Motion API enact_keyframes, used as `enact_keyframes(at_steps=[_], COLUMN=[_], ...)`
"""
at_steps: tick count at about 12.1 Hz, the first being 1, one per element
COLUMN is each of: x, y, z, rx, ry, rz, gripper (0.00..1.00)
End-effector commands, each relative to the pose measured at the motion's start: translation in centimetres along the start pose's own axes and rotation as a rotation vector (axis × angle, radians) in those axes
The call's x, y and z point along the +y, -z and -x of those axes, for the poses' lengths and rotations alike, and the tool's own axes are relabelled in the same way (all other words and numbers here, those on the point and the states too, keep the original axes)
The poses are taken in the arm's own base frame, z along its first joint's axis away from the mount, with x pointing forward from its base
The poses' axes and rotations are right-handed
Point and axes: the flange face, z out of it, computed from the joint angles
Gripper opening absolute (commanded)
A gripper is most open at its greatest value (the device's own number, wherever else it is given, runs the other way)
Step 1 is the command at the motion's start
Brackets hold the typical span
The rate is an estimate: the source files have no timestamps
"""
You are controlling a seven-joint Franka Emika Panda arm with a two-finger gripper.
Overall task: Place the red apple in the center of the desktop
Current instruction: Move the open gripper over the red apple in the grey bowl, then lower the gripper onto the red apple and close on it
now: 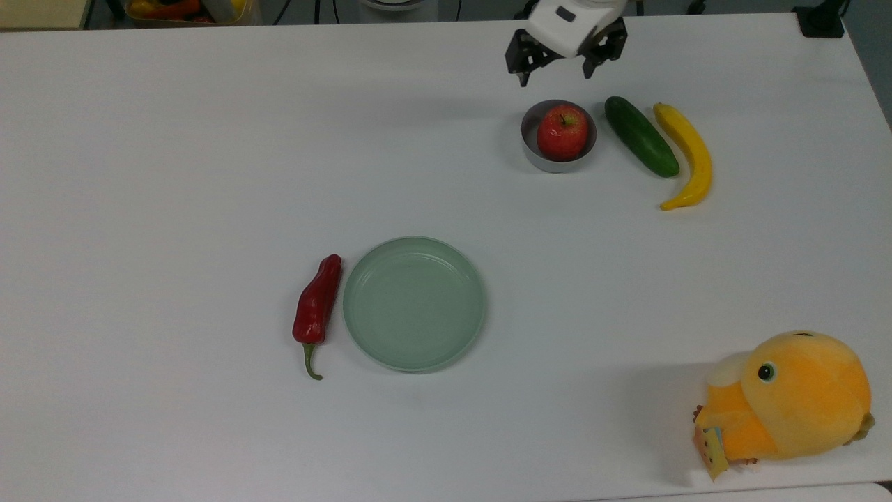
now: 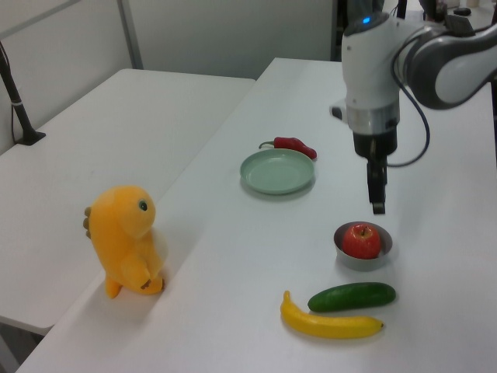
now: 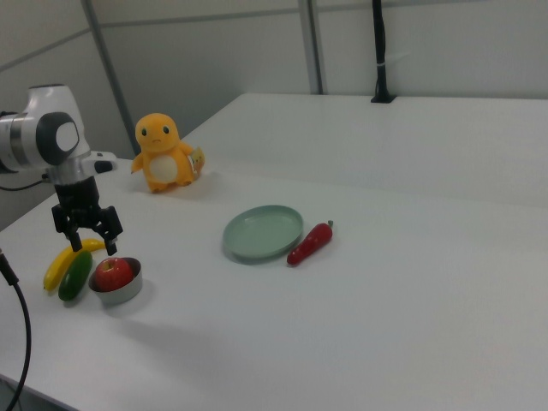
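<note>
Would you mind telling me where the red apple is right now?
The red apple sits in a small grey bowl in the top view's upper right, just left of the cucumber, with the open hand hovering above it.

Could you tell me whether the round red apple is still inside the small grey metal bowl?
Inside. The red apple sits within the grey bowl's rim, stem up, with the gripper above, not touching.

Top view looks straight down; left, right views (oblique) face across desktop (image 1: pixel 174 174).
</note>
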Motion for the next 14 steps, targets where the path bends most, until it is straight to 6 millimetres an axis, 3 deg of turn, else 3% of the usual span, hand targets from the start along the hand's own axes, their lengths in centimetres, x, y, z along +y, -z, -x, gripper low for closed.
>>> enact_keyframes(at_steps=[1,3,11,14], x=[-3.5,-3.9,-3.3,-3.2], y=[-2.6,-4.7,-5.1,-6.3], z=[-1.1,-3.3,-3.7,-4.2], rx=[0.036,0.014,0.034,0.052], ry=[0.001,-0.005,0.019,0.034], rz=[-0.033,-0.028,0.034,0.041], gripper=[1.00,1.00,1.00,1.00])
